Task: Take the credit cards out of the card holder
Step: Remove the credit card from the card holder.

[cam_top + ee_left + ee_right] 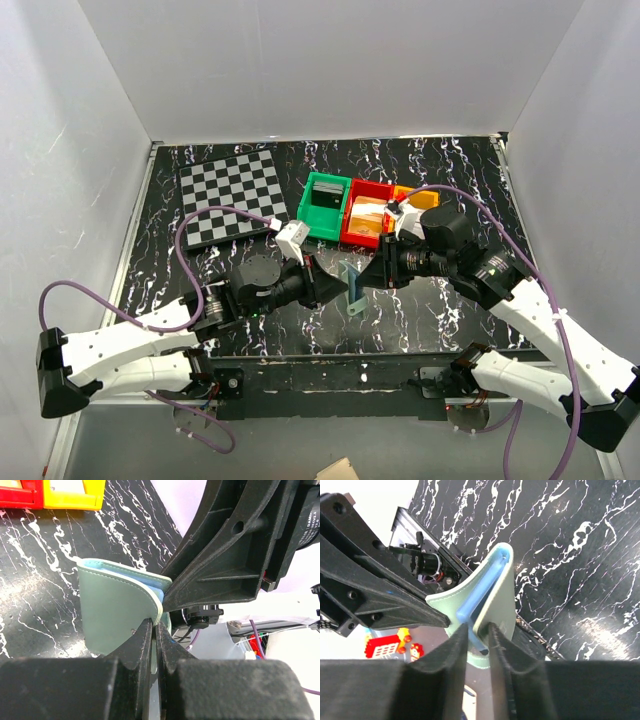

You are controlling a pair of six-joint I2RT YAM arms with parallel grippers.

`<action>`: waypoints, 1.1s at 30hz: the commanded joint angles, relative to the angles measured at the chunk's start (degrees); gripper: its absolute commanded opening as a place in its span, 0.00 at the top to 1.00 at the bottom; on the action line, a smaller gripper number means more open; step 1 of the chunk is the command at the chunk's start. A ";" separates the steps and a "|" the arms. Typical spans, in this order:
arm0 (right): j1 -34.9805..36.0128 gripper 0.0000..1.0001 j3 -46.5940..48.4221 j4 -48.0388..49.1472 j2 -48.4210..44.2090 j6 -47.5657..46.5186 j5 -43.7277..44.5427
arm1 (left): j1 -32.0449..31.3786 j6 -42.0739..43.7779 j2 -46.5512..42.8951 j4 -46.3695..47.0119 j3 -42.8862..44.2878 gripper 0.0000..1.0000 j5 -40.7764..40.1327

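The sage-green card holder hangs above the table between my two grippers, partly spread open. My left gripper is shut on the edge of one green flap. My right gripper comes in from the opposite side. Its fingers are slightly open around the other flap and a light blue inner layer. In the top view the left gripper and right gripper face each other tip to tip. The credit cards do not show; whether the blue layer is a card or a pocket I cannot tell.
A checkerboard lies at the back left. A green bin, a red bin and an orange bin stand in a row behind the grippers. White walls close in the black marbled table.
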 commanded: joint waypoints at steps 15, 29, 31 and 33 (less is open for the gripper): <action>-0.20 0.79 0.54 2.56 0.27 0.43 -2.83 | -0.98 -1.05 -3.63 5.44 2.74 1.00 0.40; -0.20 0.99 6.68 -4.90 1.06 -2.29 -0.54 | -0.98 -2.45 -6.44 7.28 -2.88 0.45 -0.22; -0.11 0.99 8.97 -8.41 2.02 -3.43 1.03 | -0.98 -3.07 -6.97 9.55 -4.81 0.29 -0.22; -0.20 0.99 10.11 -10.44 2.91 -4.48 2.09 | -0.98 -3.60 -7.15 11.41 -6.40 0.23 -0.04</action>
